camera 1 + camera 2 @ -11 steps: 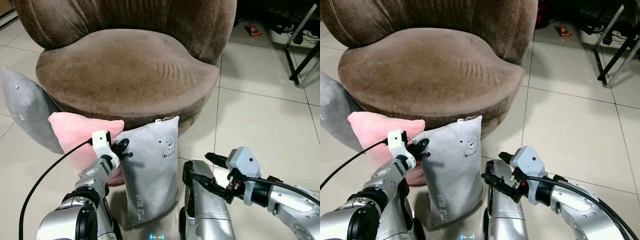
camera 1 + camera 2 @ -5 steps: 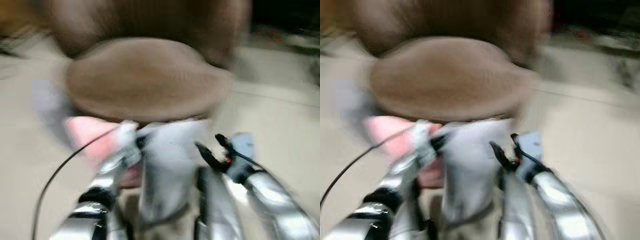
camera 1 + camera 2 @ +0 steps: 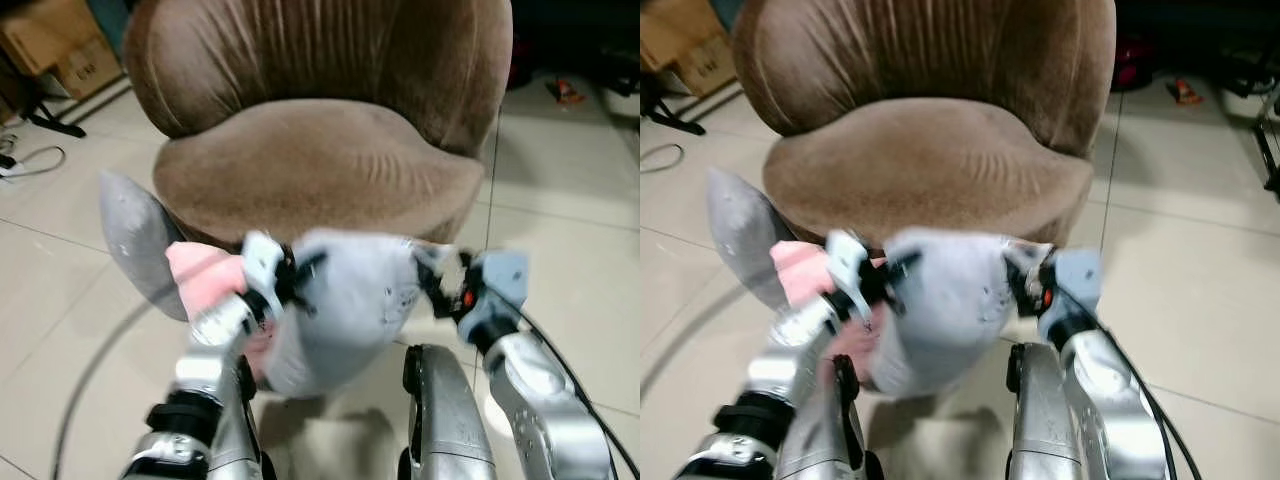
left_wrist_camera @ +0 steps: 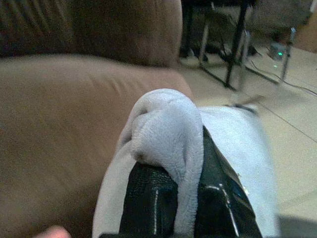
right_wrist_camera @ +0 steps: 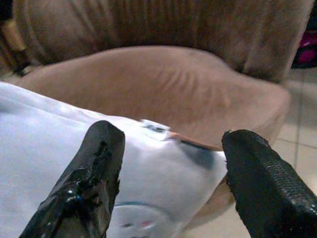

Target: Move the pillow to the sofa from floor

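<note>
left end effector [image 4: 171, 198] clamped on plush grey pillow [image 3: 345, 310] | right end effector [image 5: 173, 183] spread (velvety brown sofa [image 3: 320, 170] behind)

I read the sofa [image 3: 320, 170] as brown velvety cloth — matt, with a short nap that shows ribbed creases across the seat and backrest. The grey pillow [image 3: 340, 310] looks like soft plush fabric, fleecy where it bunches between the left end effector [image 4: 183, 183] fingers [image 4: 148, 203], which are black and slightly glossy. The right end effector [image 5: 168, 178] has black fingers [image 5: 262, 183] with a fine pebbled, rubbery texture. At nine o'clock from the grey pillow sits a pink pillow [image 3: 200, 275], matt cloth, and beyond it another grey cushion [image 3: 135, 235] of smooth fabric. My arms are brushed silver metal; the floor [image 3: 560, 230] is pale glossy tile — it catches reflections.
</note>
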